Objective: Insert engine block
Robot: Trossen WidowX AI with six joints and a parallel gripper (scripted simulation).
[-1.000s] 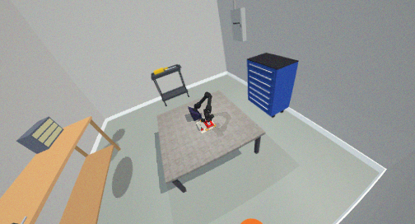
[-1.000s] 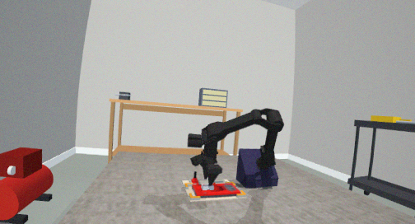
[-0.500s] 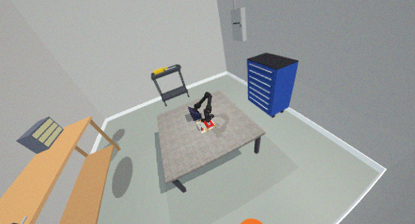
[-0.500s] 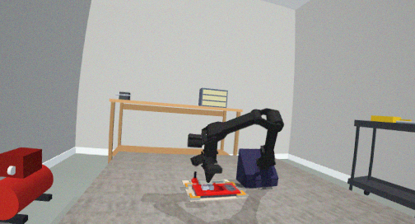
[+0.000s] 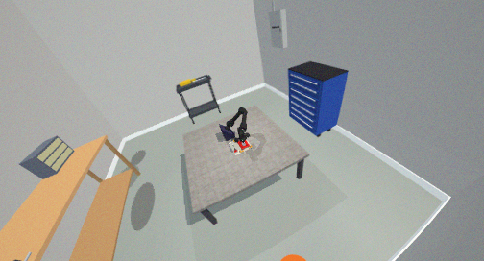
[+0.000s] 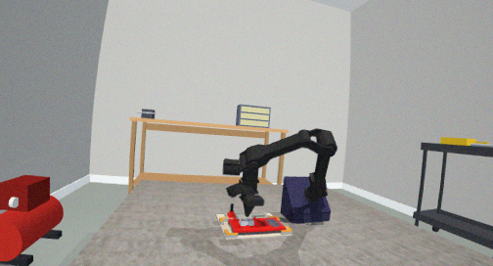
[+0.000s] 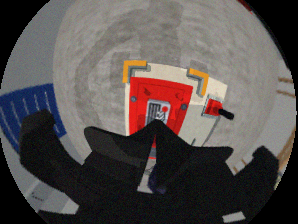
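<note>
One arm, top view: I stand near the table's far edge, my gripper (image 5: 243, 141) over the red car body (image 5: 244, 146).

Exterior view: fingers hang just above the car body (image 6: 256, 226), a grey piece, likely the engine block (image 6: 246, 223), in its opening.

Wrist view: my jaws are fully closed on nothing, tips at 6 o'clock of the block (image 7: 157, 110). Seating depth unclear. Risk: lifting off-vertical could clip the red peg (image 7: 214, 108) at 3 o'clock.

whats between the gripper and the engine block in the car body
Nothing. In the exterior view the gripper, shut and holding nothing, hangs just above the grey engine block in the red car body, only open air between them.
</note>
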